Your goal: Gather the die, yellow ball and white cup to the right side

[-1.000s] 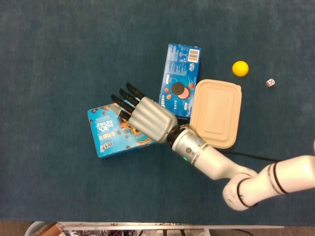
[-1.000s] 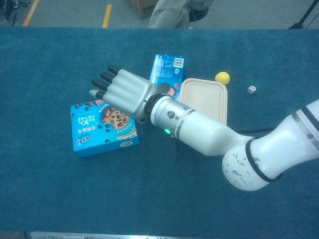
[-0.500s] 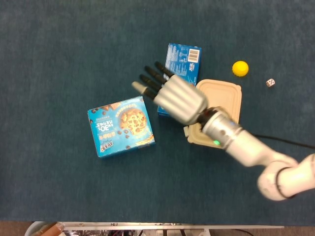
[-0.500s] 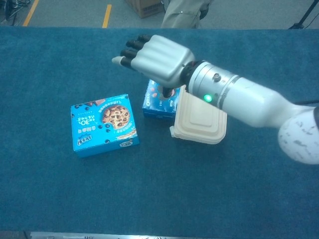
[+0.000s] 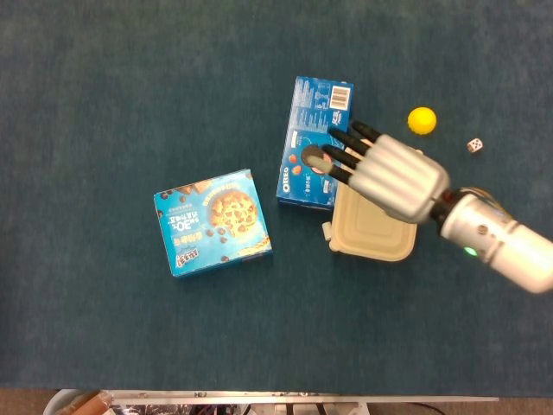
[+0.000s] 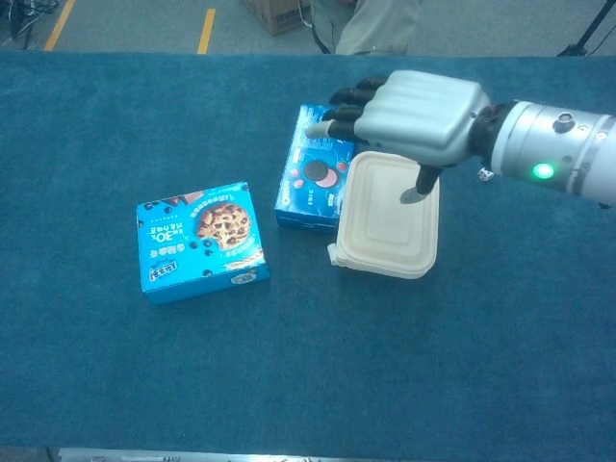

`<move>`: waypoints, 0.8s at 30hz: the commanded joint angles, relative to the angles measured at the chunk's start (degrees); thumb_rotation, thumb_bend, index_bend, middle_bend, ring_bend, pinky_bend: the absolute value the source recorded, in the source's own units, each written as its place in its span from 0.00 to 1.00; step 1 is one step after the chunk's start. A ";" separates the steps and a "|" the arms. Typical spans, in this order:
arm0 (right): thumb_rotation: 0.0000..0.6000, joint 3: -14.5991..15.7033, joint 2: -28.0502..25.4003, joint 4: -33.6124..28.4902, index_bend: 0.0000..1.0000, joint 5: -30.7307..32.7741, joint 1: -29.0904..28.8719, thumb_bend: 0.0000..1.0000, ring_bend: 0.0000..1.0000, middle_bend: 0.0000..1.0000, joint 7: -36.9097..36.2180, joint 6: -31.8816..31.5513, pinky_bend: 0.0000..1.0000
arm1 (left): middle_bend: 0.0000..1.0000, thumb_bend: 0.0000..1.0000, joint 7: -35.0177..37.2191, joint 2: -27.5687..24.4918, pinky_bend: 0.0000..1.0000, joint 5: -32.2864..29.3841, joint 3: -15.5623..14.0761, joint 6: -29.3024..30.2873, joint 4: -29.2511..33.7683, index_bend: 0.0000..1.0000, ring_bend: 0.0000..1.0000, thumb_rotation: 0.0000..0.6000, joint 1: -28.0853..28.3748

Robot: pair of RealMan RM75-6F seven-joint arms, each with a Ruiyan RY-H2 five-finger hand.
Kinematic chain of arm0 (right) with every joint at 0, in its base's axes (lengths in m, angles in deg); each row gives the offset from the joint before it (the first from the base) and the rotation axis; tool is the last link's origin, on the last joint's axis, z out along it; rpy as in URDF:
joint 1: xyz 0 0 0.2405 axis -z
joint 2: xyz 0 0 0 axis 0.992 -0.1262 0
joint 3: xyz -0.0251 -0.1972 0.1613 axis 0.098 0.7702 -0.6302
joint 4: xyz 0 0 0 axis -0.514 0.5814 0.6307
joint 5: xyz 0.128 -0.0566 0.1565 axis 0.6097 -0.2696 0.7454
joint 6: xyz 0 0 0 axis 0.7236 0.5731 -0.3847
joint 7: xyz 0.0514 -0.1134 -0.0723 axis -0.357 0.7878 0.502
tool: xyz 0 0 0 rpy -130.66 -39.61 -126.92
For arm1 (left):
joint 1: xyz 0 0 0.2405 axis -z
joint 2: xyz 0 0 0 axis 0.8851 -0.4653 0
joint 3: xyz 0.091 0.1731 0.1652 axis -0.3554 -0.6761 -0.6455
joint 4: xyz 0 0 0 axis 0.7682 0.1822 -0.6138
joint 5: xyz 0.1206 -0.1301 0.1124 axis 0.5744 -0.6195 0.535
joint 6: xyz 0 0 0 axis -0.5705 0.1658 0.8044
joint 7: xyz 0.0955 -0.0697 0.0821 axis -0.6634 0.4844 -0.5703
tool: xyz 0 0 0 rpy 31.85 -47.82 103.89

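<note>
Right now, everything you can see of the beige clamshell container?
The beige clamshell container is a rounded-rectangle takeaway box, looks like moulded pulp or foam, lid closed, lying flat on the blue table. A small tab sticks out at its near-left corner. Its left edge sits against, possibly slightly over, the Oreo box. The right hand hovers above its far part, fingers spread, hiding that end in the head view; in the chest view the thumb points down at the lid, contact unclear.
</note>
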 commanded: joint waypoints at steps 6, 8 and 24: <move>1.00 4.01 -3.97 -0.24 0.00 -6.82 2.65 0.00 0.00 0.05 -0.71 1.53 0.09 | 0.38 0.29 -0.77 -0.11 0.19 -0.39 -0.15 -0.57 0.90 0.34 0.33 0.84 0.33; 1.00 4.70 -4.15 0.23 0.00 -8.27 3.40 0.00 0.00 0.02 -0.65 1.46 0.07 | 0.38 0.29 -0.97 -0.21 0.19 -0.54 -0.24 -0.61 1.18 0.34 0.33 0.84 0.31; 1.00 6.35 3.16 9.80 0.00 -14.88 9.49 0.00 0.00 0.00 4.53 -1.46 0.03 | 0.38 0.29 -2.02 -0.25 0.19 -1.03 -0.69 -0.77 2.37 0.33 0.33 0.84 0.27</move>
